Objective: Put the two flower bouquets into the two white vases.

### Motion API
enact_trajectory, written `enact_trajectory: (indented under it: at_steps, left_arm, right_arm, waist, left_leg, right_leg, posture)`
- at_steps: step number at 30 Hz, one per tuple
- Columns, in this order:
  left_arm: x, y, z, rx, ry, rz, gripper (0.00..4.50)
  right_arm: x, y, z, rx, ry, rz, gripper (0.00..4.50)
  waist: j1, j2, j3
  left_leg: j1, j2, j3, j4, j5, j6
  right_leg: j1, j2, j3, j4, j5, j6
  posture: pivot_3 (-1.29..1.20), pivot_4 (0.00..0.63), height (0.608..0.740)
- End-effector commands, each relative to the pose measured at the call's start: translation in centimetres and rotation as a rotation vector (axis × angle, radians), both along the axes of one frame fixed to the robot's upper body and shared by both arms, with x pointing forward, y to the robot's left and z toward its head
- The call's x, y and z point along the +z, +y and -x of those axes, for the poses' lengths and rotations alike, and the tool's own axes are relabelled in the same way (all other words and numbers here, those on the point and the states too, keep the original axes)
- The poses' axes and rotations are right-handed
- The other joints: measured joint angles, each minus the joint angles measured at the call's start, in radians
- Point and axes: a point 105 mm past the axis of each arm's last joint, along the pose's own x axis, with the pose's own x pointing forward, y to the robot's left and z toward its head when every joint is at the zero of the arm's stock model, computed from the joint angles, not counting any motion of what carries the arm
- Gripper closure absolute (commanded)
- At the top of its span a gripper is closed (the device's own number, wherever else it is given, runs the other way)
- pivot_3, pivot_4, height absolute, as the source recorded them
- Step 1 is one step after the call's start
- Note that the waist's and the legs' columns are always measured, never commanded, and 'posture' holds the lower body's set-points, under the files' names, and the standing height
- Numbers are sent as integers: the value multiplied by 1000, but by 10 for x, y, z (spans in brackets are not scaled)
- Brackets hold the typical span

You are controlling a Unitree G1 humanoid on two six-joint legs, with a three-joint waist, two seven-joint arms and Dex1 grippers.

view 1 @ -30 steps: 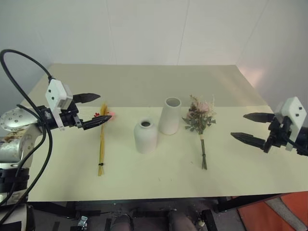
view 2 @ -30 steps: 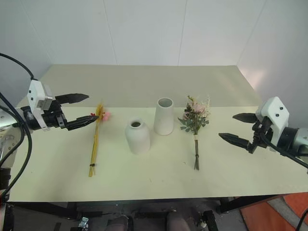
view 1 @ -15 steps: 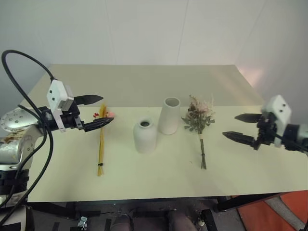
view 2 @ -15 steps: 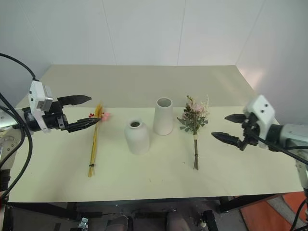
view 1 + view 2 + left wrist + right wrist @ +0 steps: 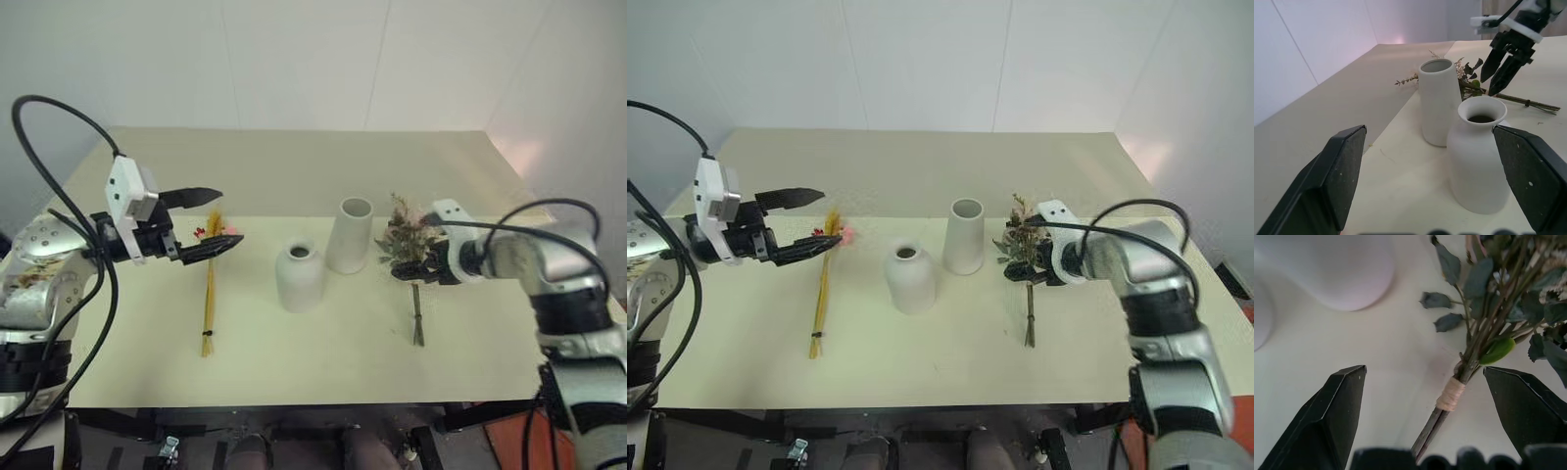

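Observation:
Two bouquets lie flat on the cream table (image 5: 323, 367). The bushy bouquet (image 5: 408, 238) of pink roses and green leaves lies right of the vases, its tied stem (image 5: 1451, 394) toward the front edge. My right gripper (image 5: 1423, 369) points down over that stem, open, one finger on each side just above the tie. The thin yellow-stalk bouquet (image 5: 208, 294) lies at the left. My left gripper (image 5: 230, 215) hovers open above its pink blooms, pointing level toward the vases. The tall white vase (image 5: 350, 235) and the short narrow-necked white vase (image 5: 299, 277) stand upright mid-table, both empty.
A white wall (image 5: 294, 59) rises behind the table's far edge. The two vases stand close together, the short one nearer the front. A black cable (image 5: 59, 127) loops above my left arm. Bare tabletop lies in front of the vases.
My right arm has swung in from the table's right side and tipped downward, now straddling the bushy bouquet's stem. The left gripper has stayed almost where it was.

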Motion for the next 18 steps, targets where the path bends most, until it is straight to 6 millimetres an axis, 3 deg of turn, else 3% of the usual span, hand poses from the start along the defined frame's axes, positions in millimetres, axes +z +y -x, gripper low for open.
enact_trajectory:
  at_steps: [1,8,11,18]
  left_arm:
    - [11,-7,7,-52,-46,4,27]
    - [9,-12,10,-78,-45,-1,27]
    - [7,-11,11,-70,-43,3,0]
    - [7,-9,12,-58,-46,5,0]
  right_arm:
    - [-4,-10,-7,-90,73,60,0]
    - [-20,-7,-18,-91,134,104,0]
    - [-18,0,-25,-66,111,96,554]
    - [-8,7,-30,-55,86,68,2965]
  waist:
    - [0,0,0]
    - [-12,0,0]
    - [-13,0,0]
    - [-27,0,0]
  left_leg:
    - [-2,0,0,0,0,0]
    - [-4,0,0,1,0,0]
    - [-3,0,0,1,0,0]
    - [-3,1,-1,1,0,0]
  right_leg:
    - [-2,0,0,0,1,-2]
    - [-5,1,0,2,4,-3]
    - [-4,1,0,2,3,-2]
    - [-4,2,0,3,4,-2]
  posture:
    - [0,150,740]
    - [0,150,740]
    - [0,150,740]
    - [0,150,740]
